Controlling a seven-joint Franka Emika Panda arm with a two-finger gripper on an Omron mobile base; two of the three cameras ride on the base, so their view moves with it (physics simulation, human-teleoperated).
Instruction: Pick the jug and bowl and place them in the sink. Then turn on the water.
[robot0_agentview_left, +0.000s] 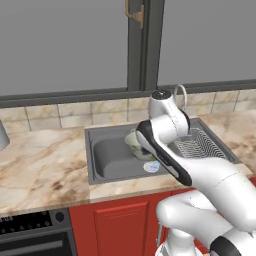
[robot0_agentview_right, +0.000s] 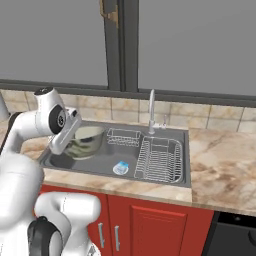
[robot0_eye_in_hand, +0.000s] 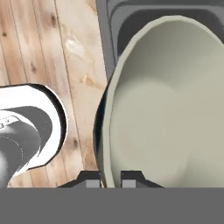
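While the forearm hides most of it, the claw (robot0_eye_in_hand: 110, 180) clamps the tilted bowl's (robot0_agentview_right: 84, 141) rim above the sink (robot0_agentview_right: 105, 161).

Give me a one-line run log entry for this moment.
phase: placing bowl | gripper: shut on bowl rim | bowl: tilted, over sink basin | faucet: no water seen

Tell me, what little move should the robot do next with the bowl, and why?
Probably lower the bowl a little further into the sink, then let go. The pincer is shut on the bowl's rim, and the bowl hangs tilted over the basin, seemingly not resting on the bottom yet.
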